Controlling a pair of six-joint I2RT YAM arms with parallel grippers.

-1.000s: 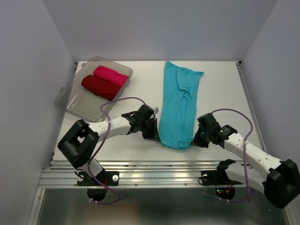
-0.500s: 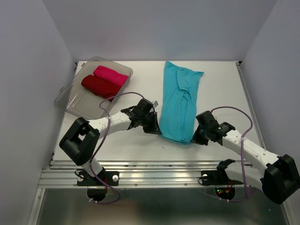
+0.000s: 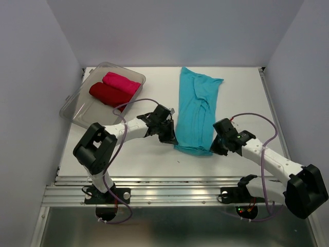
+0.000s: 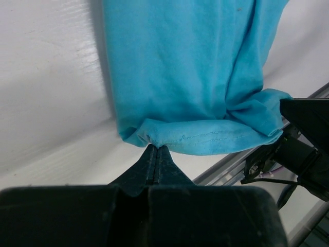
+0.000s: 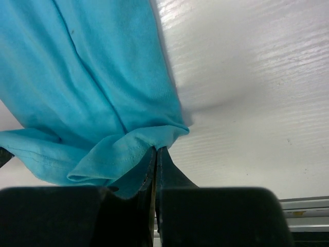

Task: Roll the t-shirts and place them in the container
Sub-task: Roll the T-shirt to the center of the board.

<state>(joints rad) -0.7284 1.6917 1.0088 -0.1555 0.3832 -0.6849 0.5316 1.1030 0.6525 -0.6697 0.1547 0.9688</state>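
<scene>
- Overhead view is bright, evenly lit, with faint soft shadows.
- Wrist views: turquoise t-shirt (image 4: 180, 67) casts a soft-edged shadow on the glossy counter (image 4: 46, 77).

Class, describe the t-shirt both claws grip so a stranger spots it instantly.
On the table, right of the clear tub, lies a turquoise t-shirt, near hem pinched by left claw and right claw. Unlike the dark red shirt and pink shirt rolled in that tub, it lies unrolled.
</scene>
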